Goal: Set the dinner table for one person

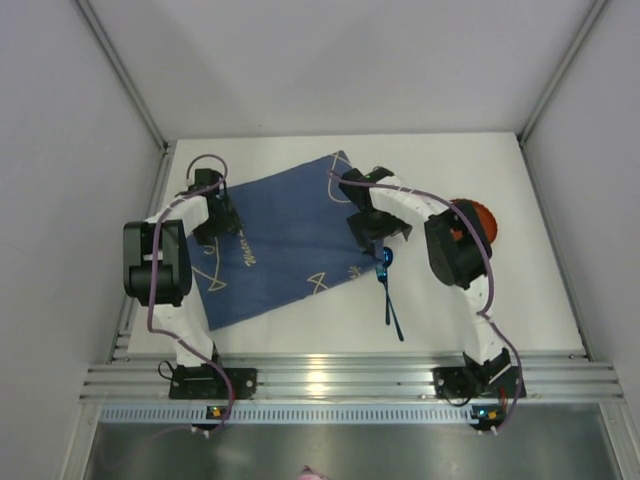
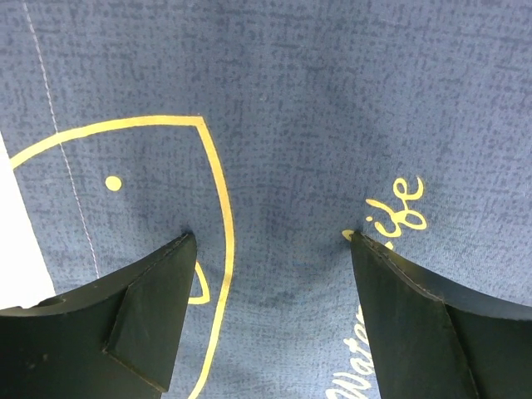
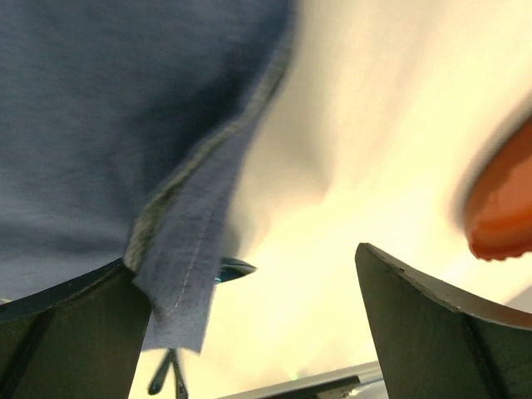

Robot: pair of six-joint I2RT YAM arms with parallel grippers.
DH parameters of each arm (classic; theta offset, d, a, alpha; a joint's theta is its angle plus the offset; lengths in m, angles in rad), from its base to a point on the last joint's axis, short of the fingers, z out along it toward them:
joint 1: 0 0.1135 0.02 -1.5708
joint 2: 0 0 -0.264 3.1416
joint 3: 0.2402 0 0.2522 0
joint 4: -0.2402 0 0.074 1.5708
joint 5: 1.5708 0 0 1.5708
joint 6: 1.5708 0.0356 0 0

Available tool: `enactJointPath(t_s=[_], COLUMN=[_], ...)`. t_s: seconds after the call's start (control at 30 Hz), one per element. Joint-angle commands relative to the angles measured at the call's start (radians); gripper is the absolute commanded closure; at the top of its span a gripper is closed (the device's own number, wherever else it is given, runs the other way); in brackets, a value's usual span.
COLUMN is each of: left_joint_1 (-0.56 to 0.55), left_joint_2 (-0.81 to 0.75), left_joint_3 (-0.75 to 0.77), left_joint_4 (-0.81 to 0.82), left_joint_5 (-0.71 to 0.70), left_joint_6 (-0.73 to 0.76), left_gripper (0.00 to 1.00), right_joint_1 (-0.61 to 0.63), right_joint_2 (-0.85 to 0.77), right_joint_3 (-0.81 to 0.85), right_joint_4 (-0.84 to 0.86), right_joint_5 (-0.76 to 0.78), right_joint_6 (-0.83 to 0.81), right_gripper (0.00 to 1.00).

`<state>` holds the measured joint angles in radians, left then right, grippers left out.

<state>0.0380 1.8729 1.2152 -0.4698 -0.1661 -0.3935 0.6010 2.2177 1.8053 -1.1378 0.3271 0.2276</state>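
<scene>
presently: cloth askew on desk, a pair of jaws at each side

item one, the desk [image 1: 520, 300]: plain white, running across the whole work area; it showed as a pale strip at the left edge of the left wrist view [image 2: 15, 241] and as a bright blur in the right wrist view [image 3: 374, 125].

item two, the blue cloth [image 1: 280, 240]: spread flat on the desk, its edges skewed to the desk's edges, one corner pointing to the far side. left jaws stood directly over its left part, released and wide, both fingertips [image 2: 158, 291] down at the fabric [image 2: 291, 125] with a yellow fish line running between them. right jaws sat at the right hem, also released and wide; the hem [image 3: 179, 274] lay against one finger, the cloth off to that side, bare desk under the gap. neither pair was grasping anything.

judgement: any squaring of the cloth would turn on this split, the left jaws nearer the left edge and the right jaws nearer the right.

item three, a blue spoon [image 1: 386, 268]: just off the cloth's near right corner, handle toward the near edge.

item four, an orange-red dish [image 1: 480, 215]: mostly hidden behind the right arm, blurred in the wrist view [image 3: 499, 208]; its kind could not be told.
</scene>
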Motion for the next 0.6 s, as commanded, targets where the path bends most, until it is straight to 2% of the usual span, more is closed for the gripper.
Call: enactJointPath(t_s=[0.0, 0.33, 0.47, 0.5, 0.57], left_joint_1=[0.031, 0.04, 0.039, 0.037, 0.03], left_joint_2=[0.112, 0.241, 0.181, 0.166, 0.116], left_joint_3=[0.033, 0.286, 0.323, 0.323, 0.32], left_joint_4=[0.013, -0.056, -0.059, -0.059, -0.062], left_joint_5=[-0.065, -0.125, -0.124, -0.124, -0.122], left_joint_6=[0.024, 0.087, 0.094, 0.094, 0.093], left_gripper=[0.2, 0.2, 0.17, 0.16, 0.12], right_joint_1=[-0.062, -0.121, -0.121, -0.121, -0.122], right_joint_2=[-0.111, -0.249, -0.308, -0.325, -0.369], right_joint_3=[-0.021, -0.144, -0.149, -0.158, -0.179], right_joint_4=[-0.04, -0.042, -0.025, -0.007, 0.071], right_joint_5=[0.098, 0.084, -0.021, -0.118, -0.206], right_joint_6=[-0.004, 0.024, 0.049, 0.052, 0.064], right_gripper=[0.0, 0.0, 0.0, 0.0, 0.0])
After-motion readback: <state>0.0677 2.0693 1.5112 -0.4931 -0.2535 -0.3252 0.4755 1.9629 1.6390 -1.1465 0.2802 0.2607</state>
